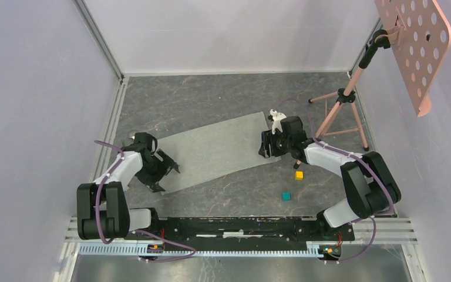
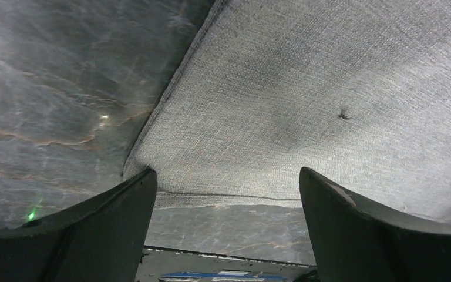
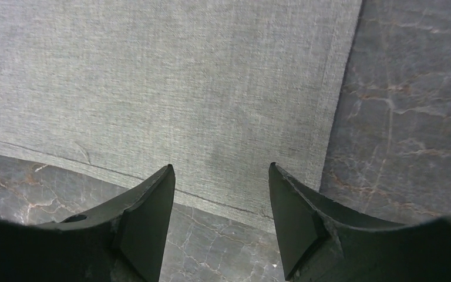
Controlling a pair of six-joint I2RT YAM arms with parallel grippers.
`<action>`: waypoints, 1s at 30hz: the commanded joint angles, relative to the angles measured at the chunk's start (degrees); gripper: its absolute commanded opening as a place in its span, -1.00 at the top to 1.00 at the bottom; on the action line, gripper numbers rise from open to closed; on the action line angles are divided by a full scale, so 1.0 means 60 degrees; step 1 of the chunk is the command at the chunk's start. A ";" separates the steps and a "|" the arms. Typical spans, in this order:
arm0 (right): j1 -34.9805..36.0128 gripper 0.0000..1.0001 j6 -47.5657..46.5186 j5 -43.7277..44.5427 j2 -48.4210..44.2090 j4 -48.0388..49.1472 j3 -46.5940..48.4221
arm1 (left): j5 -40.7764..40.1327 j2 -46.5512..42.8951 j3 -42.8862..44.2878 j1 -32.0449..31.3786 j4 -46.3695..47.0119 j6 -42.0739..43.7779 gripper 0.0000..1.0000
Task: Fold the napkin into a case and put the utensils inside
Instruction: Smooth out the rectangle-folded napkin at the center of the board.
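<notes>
Two sets of jaws are down at opposite ends of the napkin [image 1: 217, 150], which lies flat on the dark marbled tabletop [image 1: 211, 94] as a long strip running from near left to far right. The left jaws are apart over the strip's near left corner. In the left wrist view the cloth's near edge runs between the two tips, and nothing is gripped. The right jaws are also apart, poised over the near right corner with the hem between them, not pinched. The job looks barely begun: no pocket or case shape has been formed, and it cannot be told whether the strip is already doubled over once. Neither a spoon nor a fork can be clearly made out in any view, so loading them is all still to do. A yellow cube [image 1: 299, 175] and a teal cube [image 1: 286, 196] sit on the bare tabletop near the right end, apart from the cloth. The likely next step is for both sets to close on their corners for a fold.
</notes>
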 commanded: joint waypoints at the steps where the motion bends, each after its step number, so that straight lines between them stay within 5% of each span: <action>1: 0.0137 -0.33 0.0568 -0.0709 -0.0272 0.1085 -0.0422 | -0.1644 -0.0159 0.0139 0.0000 -0.0585 -0.0430 -0.95; 13: 0.0264 -0.32 0.0379 -0.0613 -0.0661 0.1444 -0.1009 | -0.1822 -0.1565 0.1395 -0.0036 -0.1047 0.0323 -0.98; 21: 0.0260 -0.14 0.0720 0.0134 0.0102 0.2292 -0.1900 | 0.0696 -0.1520 0.1450 -0.0032 0.0993 0.0895 -1.00; 30: 0.0266 -0.19 0.0554 0.0519 -0.1152 0.2115 -0.2334 | 0.1220 -0.0544 0.2327 -0.0032 0.2253 0.0547 -1.00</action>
